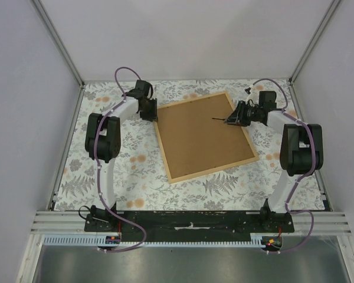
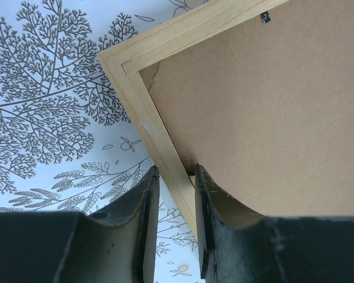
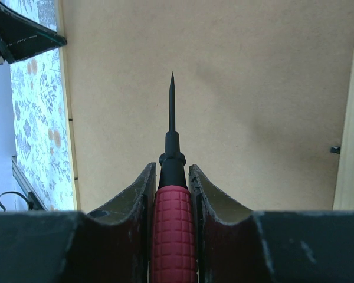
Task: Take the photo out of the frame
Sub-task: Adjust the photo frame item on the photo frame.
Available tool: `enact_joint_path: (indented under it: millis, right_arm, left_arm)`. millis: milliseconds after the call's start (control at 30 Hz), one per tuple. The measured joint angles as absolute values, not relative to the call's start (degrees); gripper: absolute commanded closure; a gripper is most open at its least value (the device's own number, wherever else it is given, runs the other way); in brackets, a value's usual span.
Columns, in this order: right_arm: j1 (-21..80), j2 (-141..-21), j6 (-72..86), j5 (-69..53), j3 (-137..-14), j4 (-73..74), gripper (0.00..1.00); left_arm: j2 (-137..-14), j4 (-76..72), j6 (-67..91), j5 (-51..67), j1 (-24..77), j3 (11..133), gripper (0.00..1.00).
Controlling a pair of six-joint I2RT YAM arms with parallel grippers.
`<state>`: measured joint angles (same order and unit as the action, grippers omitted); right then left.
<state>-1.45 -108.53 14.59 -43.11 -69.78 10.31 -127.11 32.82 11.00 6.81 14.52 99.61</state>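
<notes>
Two arms work the frame (image 1: pixel 203 138), which lies back-up and skewed on the floral tablecloth (image 1: pixel 135 168), so its brown backing board (image 3: pixel 242 88) faces my cameras. The photo itself is hidden from me.

From the left wrist, the left gripper (image 2: pixel 176 171) sits on the frame's left side near the far corner. The pale wooden strip (image 2: pixel 144 118) runs up between its fingers (image 2: pixel 146 218). The jaws stand narrowly apart astride that strip, but I cannot tell whether they actually pinch it. A small black tab (image 2: pixel 192 171) shows just beside the inner finger.

On the opposite side, the right gripper (image 3: pixel 172 168) is clamped on a red-handled tool (image 3: pixel 173 230). Its thin black spike (image 3: pixel 171 100) reaches out over the bare backing board, and I can't make out whether the tip touches it.

Another black tab (image 3: pixel 335 150) sits at the strip to the right of that tool, well apart from the tip.
</notes>
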Motion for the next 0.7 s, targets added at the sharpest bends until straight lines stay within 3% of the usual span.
enact_joint_path:
  millis: [700]
  right_arm:
    - [-3.62,-108.53,16.73,-44.16,-69.63,9.8,1.0]
  left_arm:
    - [-120.16,18.35,15.9,27.27,8.71,84.38,0.96]
